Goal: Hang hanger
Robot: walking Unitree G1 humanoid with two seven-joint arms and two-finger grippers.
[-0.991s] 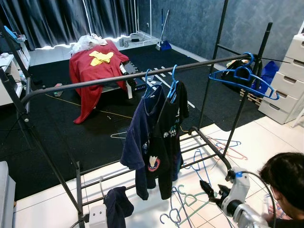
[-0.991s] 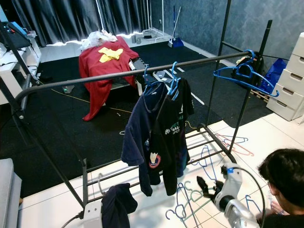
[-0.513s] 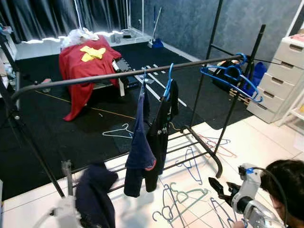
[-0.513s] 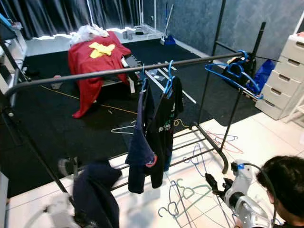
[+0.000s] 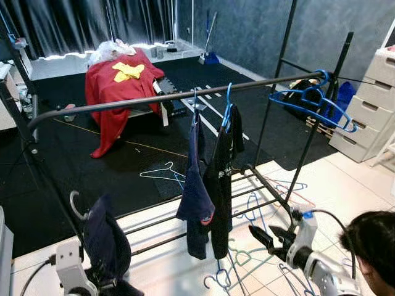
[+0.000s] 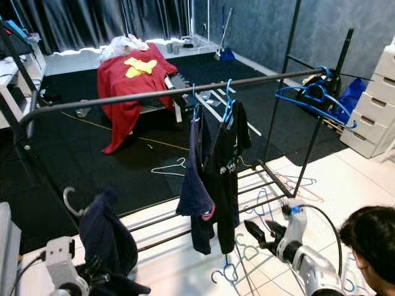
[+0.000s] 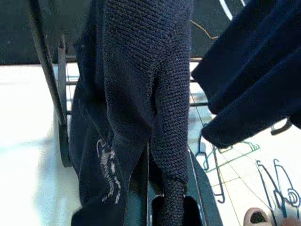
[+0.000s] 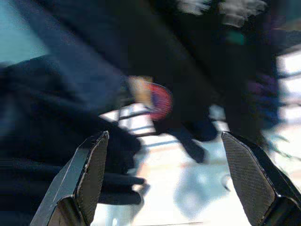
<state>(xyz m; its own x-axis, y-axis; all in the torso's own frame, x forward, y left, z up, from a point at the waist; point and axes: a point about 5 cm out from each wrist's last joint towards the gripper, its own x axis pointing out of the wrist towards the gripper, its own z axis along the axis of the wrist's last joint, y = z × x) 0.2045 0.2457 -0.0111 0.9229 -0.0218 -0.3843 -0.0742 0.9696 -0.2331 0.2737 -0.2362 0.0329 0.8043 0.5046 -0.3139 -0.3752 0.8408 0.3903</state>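
At seven o'clock the left gripper (image 5: 99,285) is raised beneath a dark navy garment (image 5: 106,243) on a grey hanger (image 5: 74,204), apparently clamped on it, though the fingers are hidden by cloth. At twelve o'clock the rail (image 5: 173,96) carries two hung shirts (image 5: 210,191). At five o'clock the right gripper (image 5: 262,237) is held wide open and empty over floor hangers (image 5: 237,271).
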